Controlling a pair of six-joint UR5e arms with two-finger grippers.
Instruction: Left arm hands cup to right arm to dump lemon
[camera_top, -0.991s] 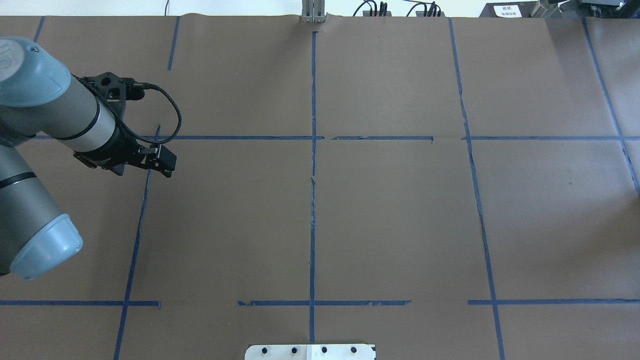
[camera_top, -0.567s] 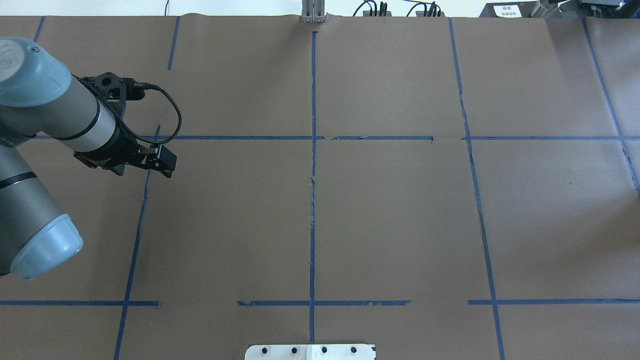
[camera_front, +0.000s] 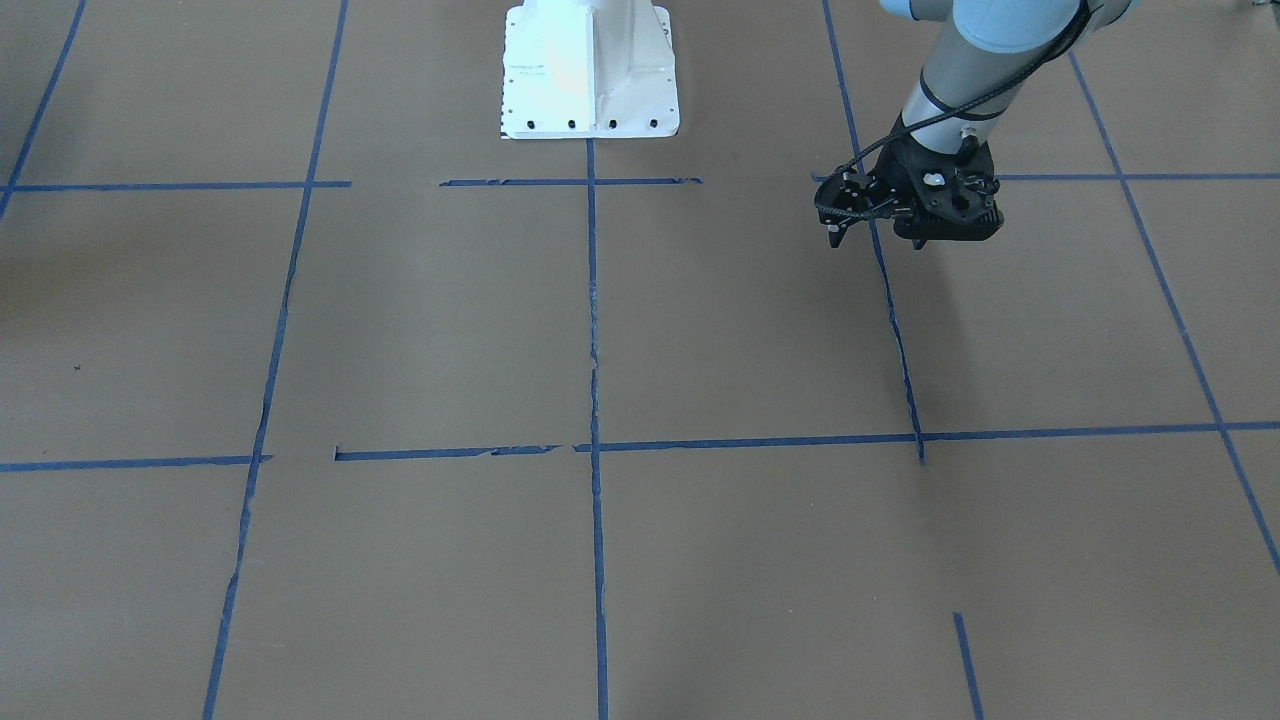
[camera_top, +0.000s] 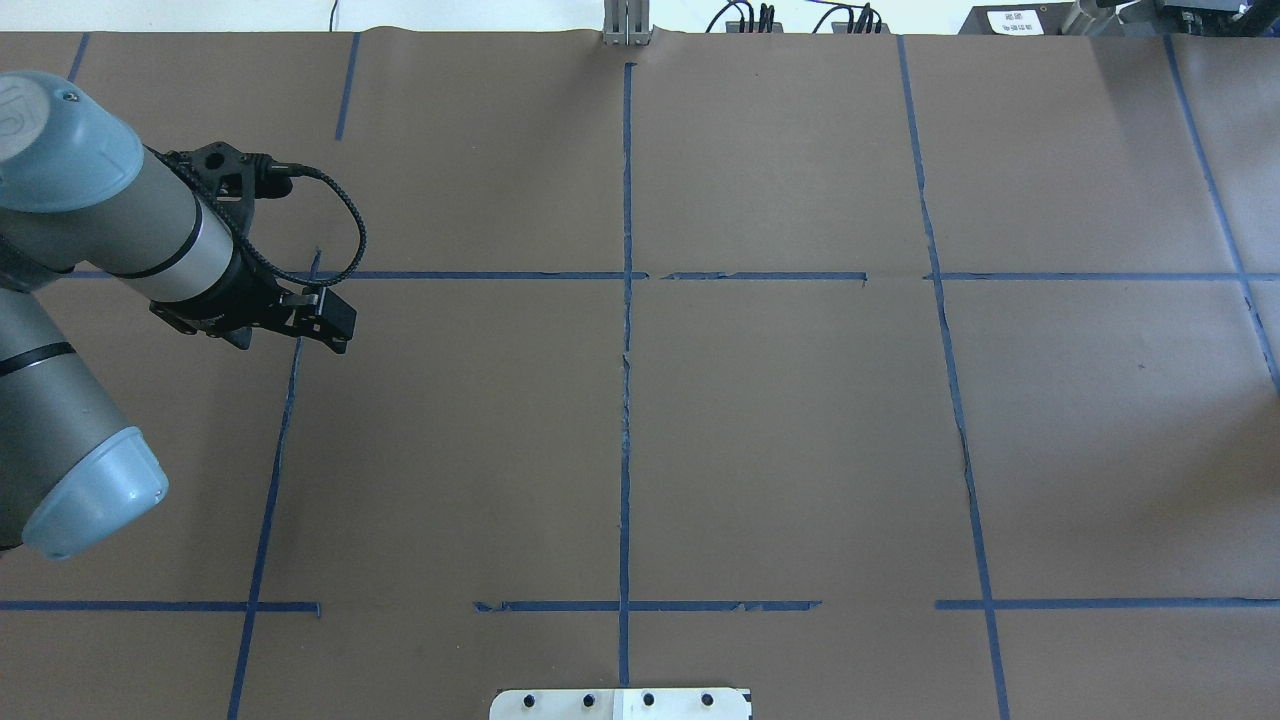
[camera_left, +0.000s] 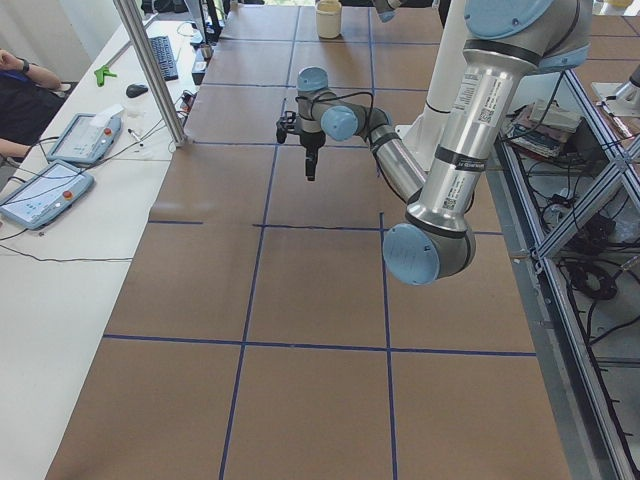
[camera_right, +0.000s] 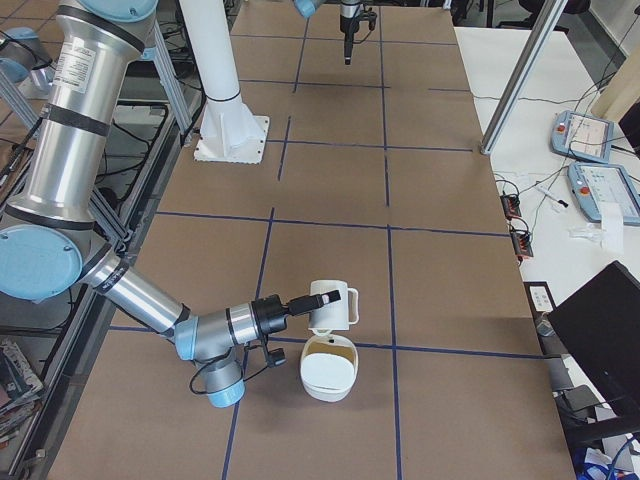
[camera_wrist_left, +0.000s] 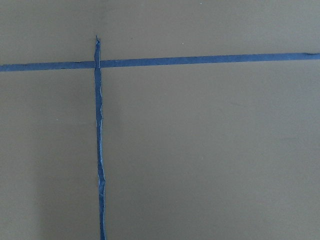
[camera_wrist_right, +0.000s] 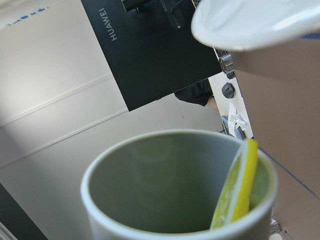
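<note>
The left arm (camera_top: 130, 235) reaches in over the table's (camera_top: 800, 450) left part. The left gripper (camera_top: 338, 328) hangs above the surface, near a crossing of tape lines (camera_top: 480, 275). The robot's base (camera_front: 590, 70) stands mid-table at the robot's edge.

Seen from the right-side camera, the right arm (camera_right: 140, 295) reaches in from the left over the table's near part. The right gripper (camera_right: 303, 303) is at the left side of the cup (camera_right: 335, 304). A bowl (camera_right: 328, 375) sits just nearer than the cup; whether they touch cannot be told. The lemon (camera_wrist_right: 237, 192) leans inside the cup against its wall. A desk (camera_right: 500, 70) on the right carries two tablets (camera_right: 585, 135), with a screen (camera_right: 600, 320) nearer.
</note>
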